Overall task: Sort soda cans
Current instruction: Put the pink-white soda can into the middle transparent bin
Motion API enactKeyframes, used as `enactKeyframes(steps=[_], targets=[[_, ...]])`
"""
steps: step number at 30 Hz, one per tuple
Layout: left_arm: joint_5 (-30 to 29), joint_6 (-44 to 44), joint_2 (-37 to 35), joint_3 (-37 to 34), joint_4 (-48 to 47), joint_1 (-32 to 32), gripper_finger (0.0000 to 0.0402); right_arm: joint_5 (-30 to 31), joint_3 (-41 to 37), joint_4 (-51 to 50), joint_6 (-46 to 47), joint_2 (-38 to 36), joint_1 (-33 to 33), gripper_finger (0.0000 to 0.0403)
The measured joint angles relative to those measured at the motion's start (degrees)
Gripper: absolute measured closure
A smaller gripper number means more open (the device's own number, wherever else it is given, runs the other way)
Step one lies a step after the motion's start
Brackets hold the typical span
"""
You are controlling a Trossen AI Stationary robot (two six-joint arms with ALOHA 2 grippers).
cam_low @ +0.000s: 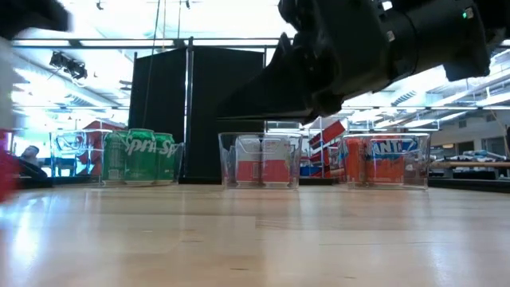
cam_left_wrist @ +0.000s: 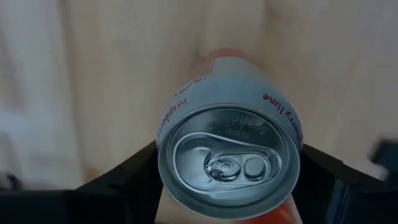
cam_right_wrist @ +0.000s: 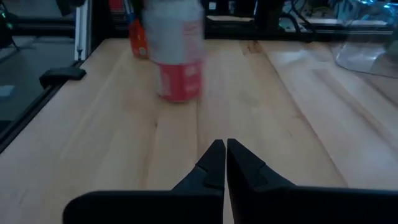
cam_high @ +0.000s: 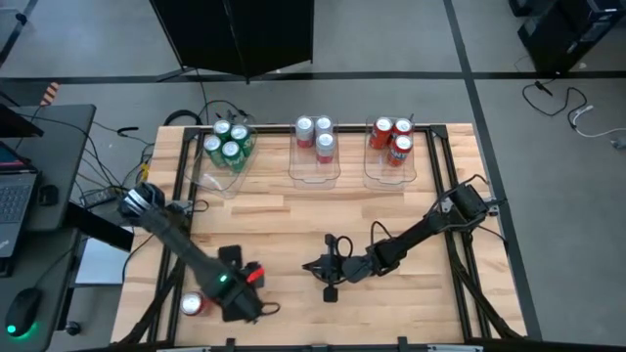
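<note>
Left gripper (cam_high: 210, 301) at the surface's (cam_high: 293, 230) near-left corner, pinching a silver-white can (cam_left_wrist: 228, 151) (top facing its camera), right gripper (cam_right_wrist: 225, 163) mid-surface, fingers pressed together, all but one of the other cans (cam_high: 228, 143) in bins (cam_high: 314, 174) at the far edge.

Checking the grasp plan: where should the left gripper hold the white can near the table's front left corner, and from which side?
Around its round side wall just under the rim, coming from above: the silver-white can stands upright, top up. The left gripper clamps it that way; the right gripper waits shut at mid-table.
</note>
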Motion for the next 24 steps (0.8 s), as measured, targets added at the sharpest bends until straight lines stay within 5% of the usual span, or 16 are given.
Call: enactKeyframes(steps=[9,18,24], targets=[[-5.4,20.2,0.2,0.9,5.1,13.1,0.0124,6.9,0.0,-12.8,1.0,-7.8,2.4,0.0398],[-4.6,37.6,0.2,0.8,12.2,24.9,0.0124,10.5,0.0,-30.5,4.8,-17.0,4.8,0.0391],[0.8,41.2,0.2,0.8,15.4,29.9,0.0124,12.9,0.0,-36.0,9.0,-18.4,5.6,0.0367]])
